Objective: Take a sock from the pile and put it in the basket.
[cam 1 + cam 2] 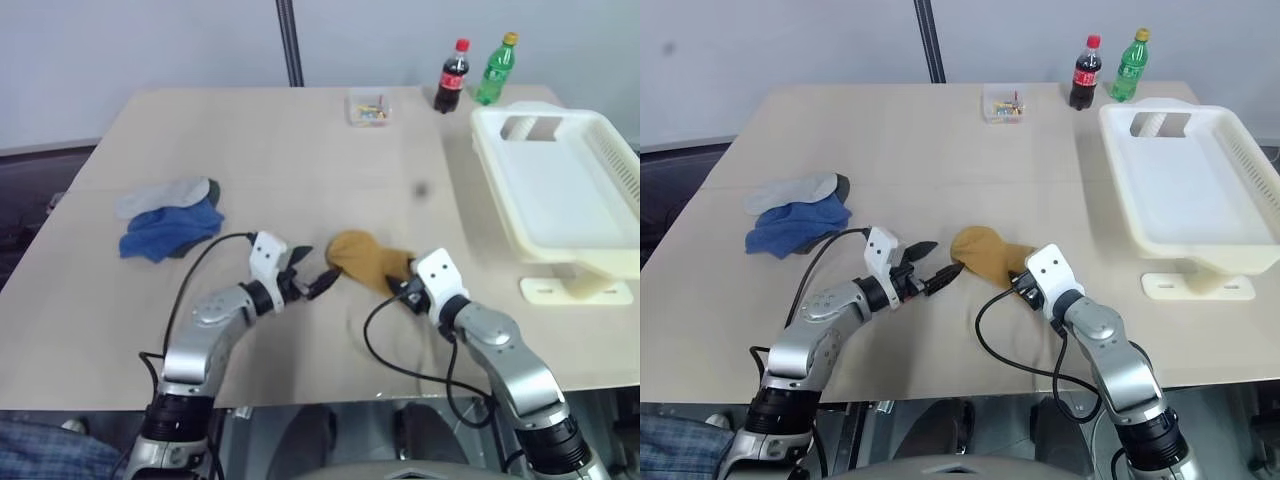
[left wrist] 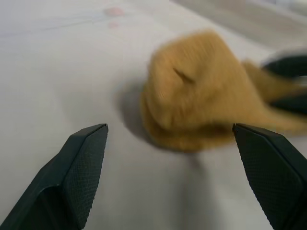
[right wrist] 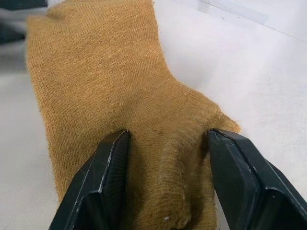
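A wide desk (image 1: 300,140) with a pale beige, wood-like top takes most of the scene. Its surface is smooth and evenly lit, with only soft shadows. Behind the desk stands a plain light grey wall (image 1: 150,40). A dark metal pole (image 1: 290,40) rises upright just behind the far edge of the desk, in front of the wall. To the left of the desk, a dark floor (image 1: 25,190) is visible. The near edge of the desk is straight and thin.
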Controlling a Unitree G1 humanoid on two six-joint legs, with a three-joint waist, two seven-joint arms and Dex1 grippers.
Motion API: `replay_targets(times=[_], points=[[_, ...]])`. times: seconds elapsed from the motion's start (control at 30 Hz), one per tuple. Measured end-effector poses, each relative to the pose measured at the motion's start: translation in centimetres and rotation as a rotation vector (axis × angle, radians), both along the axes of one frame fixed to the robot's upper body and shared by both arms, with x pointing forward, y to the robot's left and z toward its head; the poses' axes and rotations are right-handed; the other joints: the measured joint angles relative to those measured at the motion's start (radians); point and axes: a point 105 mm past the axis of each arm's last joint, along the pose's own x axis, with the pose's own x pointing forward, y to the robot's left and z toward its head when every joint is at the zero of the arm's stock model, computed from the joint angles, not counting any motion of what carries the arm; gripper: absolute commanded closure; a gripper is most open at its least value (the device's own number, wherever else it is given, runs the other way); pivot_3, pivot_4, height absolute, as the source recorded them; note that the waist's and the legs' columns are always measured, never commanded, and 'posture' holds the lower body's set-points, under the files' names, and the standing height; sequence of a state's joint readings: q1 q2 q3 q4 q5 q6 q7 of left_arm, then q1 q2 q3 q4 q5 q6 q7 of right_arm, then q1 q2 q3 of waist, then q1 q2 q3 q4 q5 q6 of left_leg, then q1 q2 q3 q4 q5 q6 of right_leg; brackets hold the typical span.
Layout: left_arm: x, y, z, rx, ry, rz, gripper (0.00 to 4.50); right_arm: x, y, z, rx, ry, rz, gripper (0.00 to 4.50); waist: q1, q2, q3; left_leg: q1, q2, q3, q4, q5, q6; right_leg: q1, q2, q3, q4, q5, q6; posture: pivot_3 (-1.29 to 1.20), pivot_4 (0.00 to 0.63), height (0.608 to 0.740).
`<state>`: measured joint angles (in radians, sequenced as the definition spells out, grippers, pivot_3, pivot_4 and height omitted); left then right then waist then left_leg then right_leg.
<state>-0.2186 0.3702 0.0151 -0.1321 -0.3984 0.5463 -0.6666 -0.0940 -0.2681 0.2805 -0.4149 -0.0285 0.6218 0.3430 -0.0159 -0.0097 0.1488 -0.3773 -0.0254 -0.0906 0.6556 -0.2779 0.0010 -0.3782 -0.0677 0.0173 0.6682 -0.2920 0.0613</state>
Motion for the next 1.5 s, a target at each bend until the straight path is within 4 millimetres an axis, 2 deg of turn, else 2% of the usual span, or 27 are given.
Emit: replay_targets(times=[0.07,0.17,0.4,0.8,1.13,1.3,1.5], points=[[0.3,-0.3,-0.5,-0.027,0.063,0.006,0.05,0.0,0.1,0.0,0.005,0.002,-0.001,1.77,-0.001,0.0,0.0,0.0,-0.001,0.0,0.0,0.0,0.0,0.0,0.0,0.0,0.0,0.0,0.0,0.0,0.15,0.74],[0.8,-0.9,-0.2,-0.099,0.122,0.03,0.05,0.0,0.0,0.0,0.005,0.004,-0.006,1.77,0.001,-0.001,-0.001,0.0,0.0,0.0,0.0,0.001,-0.002,0.0,0.0,0.0,0.0,0.0,0.0,0.0,0.15,0.74],[0.5,-2.4,0.2,-0.224,0.327,-0.025,0.05,0.0,-0.1,-0.2,0.004,0.009,-0.01,1.77,0.001,0.0,-0.005,0.001,-0.001,0.0,0.001,0.002,-0.003,0.001,0.0,0.001,0.001,0.0,0.0,0.0,0.15,0.74],[0.9,-3.2,0.1,-0.261,0.491,-0.125,0.05,0.2,0.0,-0.5,0.003,0.018,-0.012,1.77,0.002,0.001,-0.015,0.004,-0.002,0.001,0.001,0.002,-0.003,0.002,0.0,0.001,0.001,0.0,0.0,0.0,0.15,0.74],[0.2,-3.8,0.0,-0.609,0.767,-0.261,0.05,0.3,0.2,-0.6,0.012,0.016,-0.009,1.77,-0.002,0.002,-0.017,0.004,-0.002,0.001,0.001,0.001,-0.001,0.001,0.0,0.002,0.002,0.0,0.0,0.0,0.15,0.74],[0.4,-3.9,0.1,-0.706,0.789,-0.255,0.05,0.3,0.3,-0.6,0.016,0.016,-0.01,1.77,-0.002,0.001,-0.016,0.004,-0.001,0.001,0.001,0.002,-0.003,0.001,-0.001,0.003,0.003,0.0,0.0,0.0,0.15,0.74],[1.6,-3.7,0.6,-0.767,0.682,-0.21,0.05,0.3,0.3,-0.5,0.019,0.017,-0.011,1.77,-0.002,0.001,-0.016,0.004,0.0,0.002,0.001,0.002,-0.004,0.001,-0.001,0.003,0.002,0.0,0.0,0.0,0.15,0.74]])
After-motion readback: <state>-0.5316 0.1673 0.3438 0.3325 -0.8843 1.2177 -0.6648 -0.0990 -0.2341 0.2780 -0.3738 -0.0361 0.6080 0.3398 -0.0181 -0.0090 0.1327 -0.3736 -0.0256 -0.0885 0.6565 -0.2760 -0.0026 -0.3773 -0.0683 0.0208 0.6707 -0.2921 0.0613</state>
